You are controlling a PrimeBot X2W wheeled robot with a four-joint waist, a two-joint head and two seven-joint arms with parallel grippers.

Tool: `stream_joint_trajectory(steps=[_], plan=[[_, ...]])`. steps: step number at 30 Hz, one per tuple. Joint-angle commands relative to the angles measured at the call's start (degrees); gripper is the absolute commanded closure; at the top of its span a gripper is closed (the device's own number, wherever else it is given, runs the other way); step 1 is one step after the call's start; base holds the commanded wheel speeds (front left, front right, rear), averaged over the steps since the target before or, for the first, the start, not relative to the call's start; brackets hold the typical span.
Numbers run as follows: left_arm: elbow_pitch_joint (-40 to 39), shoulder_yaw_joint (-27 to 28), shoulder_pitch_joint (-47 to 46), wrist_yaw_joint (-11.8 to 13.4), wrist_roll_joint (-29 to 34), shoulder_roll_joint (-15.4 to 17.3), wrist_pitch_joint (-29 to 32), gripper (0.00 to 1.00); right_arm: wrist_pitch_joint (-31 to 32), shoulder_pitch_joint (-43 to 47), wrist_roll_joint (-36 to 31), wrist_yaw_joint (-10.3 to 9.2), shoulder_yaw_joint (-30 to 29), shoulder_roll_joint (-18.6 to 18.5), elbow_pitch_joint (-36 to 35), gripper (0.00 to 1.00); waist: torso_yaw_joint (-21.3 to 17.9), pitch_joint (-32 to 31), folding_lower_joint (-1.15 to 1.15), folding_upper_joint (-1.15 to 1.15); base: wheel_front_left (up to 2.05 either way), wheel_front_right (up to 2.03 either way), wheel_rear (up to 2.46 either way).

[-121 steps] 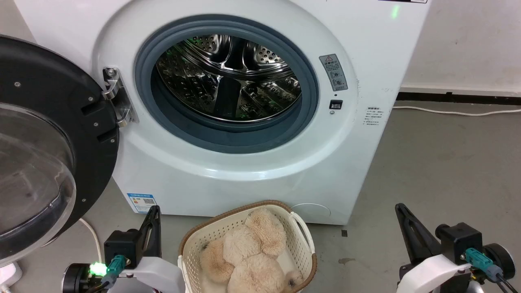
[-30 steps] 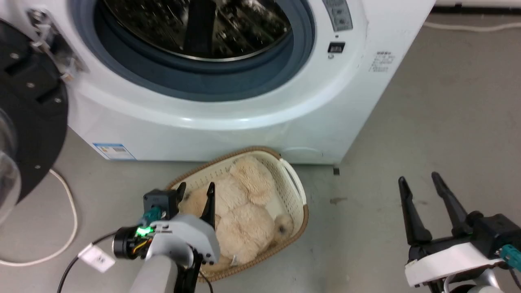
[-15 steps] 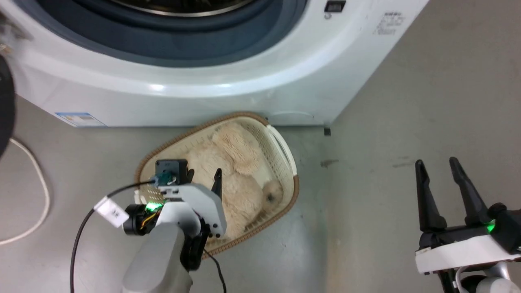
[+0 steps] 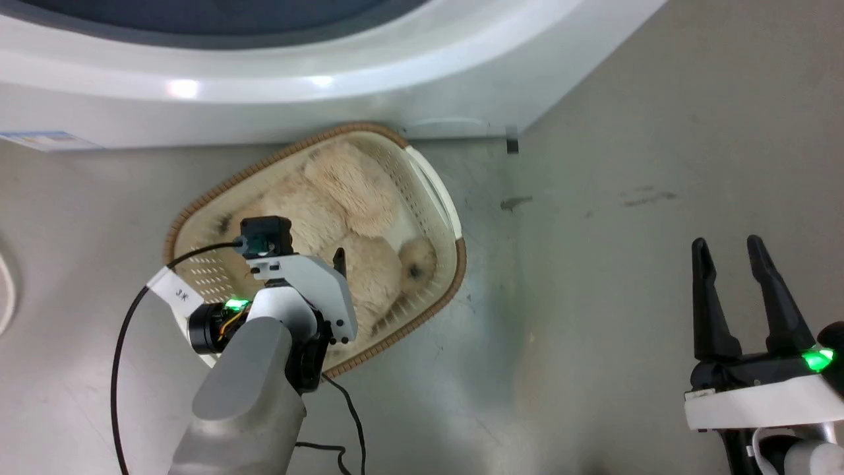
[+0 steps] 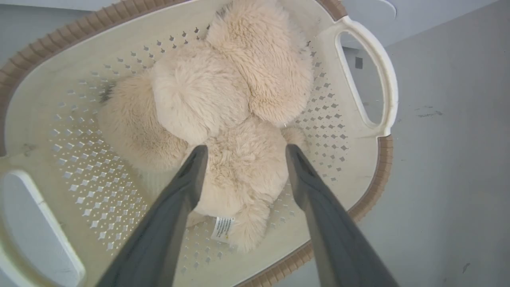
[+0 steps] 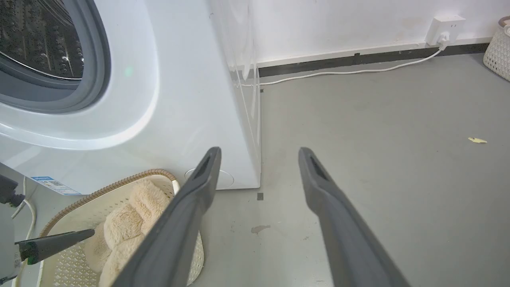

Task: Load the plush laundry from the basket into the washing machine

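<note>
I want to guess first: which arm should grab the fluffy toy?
The left. The left gripper hangs open above the plush toy in the basket, a finger on either side of one lump. The right gripper is open over the floor, apart from the basket.

A grey, stained floor (image 6: 398, 119) is bounded by a white wall (image 6: 338, 24) and dark skirting (image 6: 358, 58); a cable (image 6: 338, 73) is plugged into a socket (image 6: 444, 24).

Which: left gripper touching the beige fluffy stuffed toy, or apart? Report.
Cannot tell. Left wrist view: the open left gripper straddles the beige fluffy stuffed toy; neither contact nor gap shows plainly.
</note>
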Motion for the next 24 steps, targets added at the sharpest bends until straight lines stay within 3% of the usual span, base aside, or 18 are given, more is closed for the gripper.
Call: stream_joint_trajectory(steps=[1, 24], plan=[[1.59, -0.58, -1.8, 0.45, -0.83, 0.38, 0.35, 0.0, -0.71, -1.22, 0.75, 0.04, -0.15, -0.06, -0.6, 0.0, -0.79, 1.93, -0.01, 0.0, 0.0, 0.0, 0.0], [14.52, -2.71, -14.19, 5.26, -8.76, 1.19, -5.16, 0.0, -3.46, -2.38, 5.08, 0.04, -1.03, -0.08, -4.13, 0.0, -3.83, 16.06, -0.01, 0.0, 0.0, 0.0, 0.0]])
